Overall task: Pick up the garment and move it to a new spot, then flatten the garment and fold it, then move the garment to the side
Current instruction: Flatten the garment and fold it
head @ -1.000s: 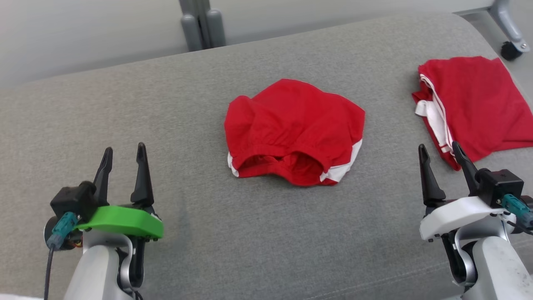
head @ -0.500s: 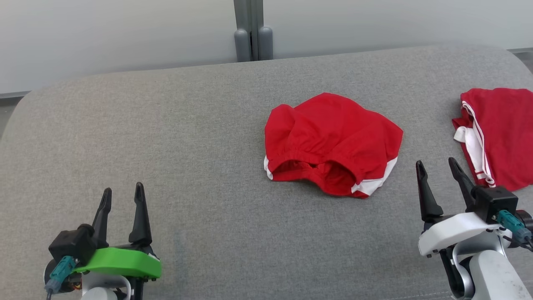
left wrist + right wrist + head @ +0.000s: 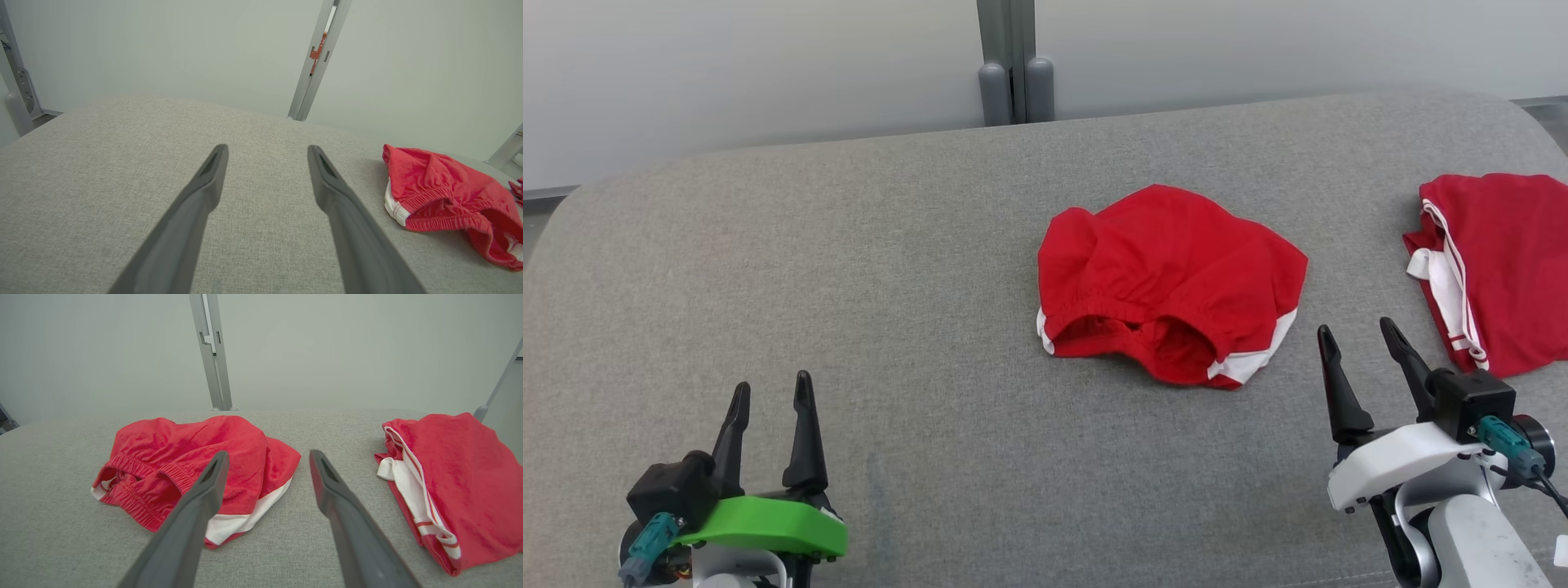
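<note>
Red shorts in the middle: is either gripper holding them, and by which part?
Nothing is held. The left gripper and right gripper are both open, apart from the shorts lying on the grey cushion.

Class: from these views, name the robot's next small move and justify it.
Probably the left gripper should reach forward-right to the crumpled red shorts: it is open and empty, and they lie untouched on the grey cushion.

The garment (image 3: 1168,282) lies on the cushion (image 3: 849,269), a little right of its middle. The other garment (image 3: 1494,269) lies at the cushion's right edge, well apart from it. The left gripper (image 3: 772,380) is over the front left; the right gripper (image 3: 1356,325) is nearer the front, between the two garments. A post (image 3: 1015,61) stands behind the cushion.
</note>
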